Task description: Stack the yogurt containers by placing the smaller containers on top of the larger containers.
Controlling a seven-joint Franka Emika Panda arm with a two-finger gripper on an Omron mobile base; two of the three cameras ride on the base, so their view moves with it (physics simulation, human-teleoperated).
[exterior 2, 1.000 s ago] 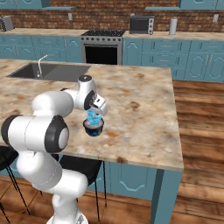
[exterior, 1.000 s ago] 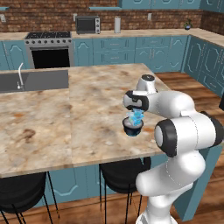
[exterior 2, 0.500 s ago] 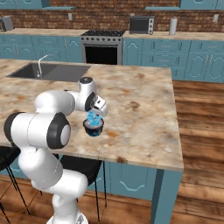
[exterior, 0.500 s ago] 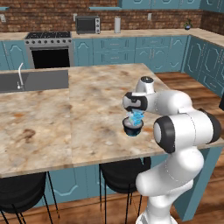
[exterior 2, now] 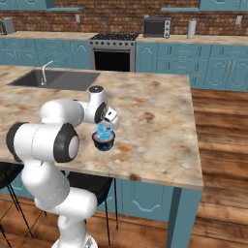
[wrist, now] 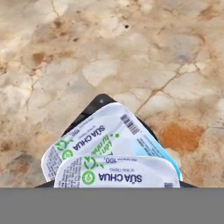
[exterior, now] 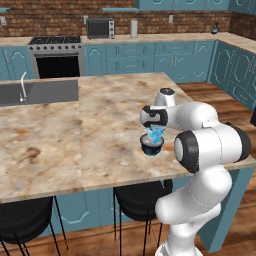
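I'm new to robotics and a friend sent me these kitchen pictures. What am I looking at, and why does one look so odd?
This is a computer-rendered kitchen. The white jointed machine is a robot arm on a base that can drive. Two pictures come from cameras on that base, behind the arm to its left and to its right, looking over a marble island counter with a sink.

The odd one comes from a camera on the arm's hand, looking down along its end effector.

On the counter sits a dark round tub. Two small light-blue yogurt cups are right on top of it, under the end effector, which seems to hold them. The hand picture shows two white printed cup lids overlapping above the dark tub.
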